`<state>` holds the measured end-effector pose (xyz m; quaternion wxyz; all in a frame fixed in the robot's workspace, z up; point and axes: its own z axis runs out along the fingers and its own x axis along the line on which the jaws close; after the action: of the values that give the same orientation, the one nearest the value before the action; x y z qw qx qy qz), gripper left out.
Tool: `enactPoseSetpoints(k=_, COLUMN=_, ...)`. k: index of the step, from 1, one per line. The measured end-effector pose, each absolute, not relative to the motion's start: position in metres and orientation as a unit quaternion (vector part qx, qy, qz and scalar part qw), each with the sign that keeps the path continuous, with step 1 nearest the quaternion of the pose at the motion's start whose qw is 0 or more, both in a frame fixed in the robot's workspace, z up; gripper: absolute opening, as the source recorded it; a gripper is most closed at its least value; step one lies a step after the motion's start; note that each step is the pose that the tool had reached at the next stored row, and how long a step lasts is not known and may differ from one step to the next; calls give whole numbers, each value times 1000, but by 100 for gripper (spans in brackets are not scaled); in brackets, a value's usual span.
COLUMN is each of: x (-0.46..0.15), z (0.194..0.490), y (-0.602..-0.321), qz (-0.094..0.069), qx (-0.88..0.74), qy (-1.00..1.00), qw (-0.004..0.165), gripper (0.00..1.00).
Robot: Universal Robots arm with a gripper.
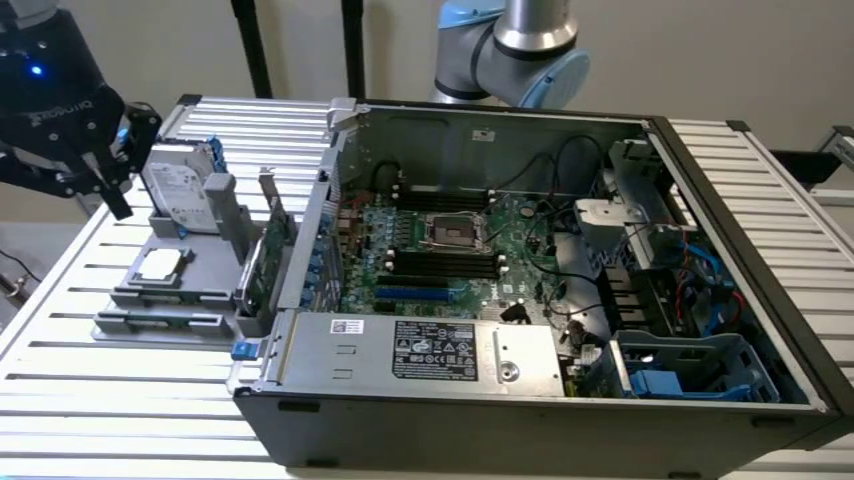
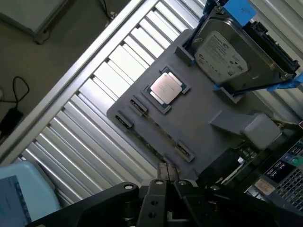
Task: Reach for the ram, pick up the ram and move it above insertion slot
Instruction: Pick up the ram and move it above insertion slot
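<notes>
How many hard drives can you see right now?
1. The hard drive stands on edge in the grey holder, at the exterior view's left of the case; others may hide inside it.

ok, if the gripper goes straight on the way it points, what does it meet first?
Likely the grey parts holder, at the edge where the ram sits; the wrist view has the gripper aimed there. Depth is unclear, so it might be the ram itself.
</notes>
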<state>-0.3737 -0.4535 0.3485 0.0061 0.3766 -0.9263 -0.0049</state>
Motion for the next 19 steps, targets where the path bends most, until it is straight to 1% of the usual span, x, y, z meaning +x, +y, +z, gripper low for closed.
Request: enactPoseSetpoints(k=19, x=-374, z=348, y=-453, qz=-4, qx=530, qy=-848, qw=7, gripper=11)
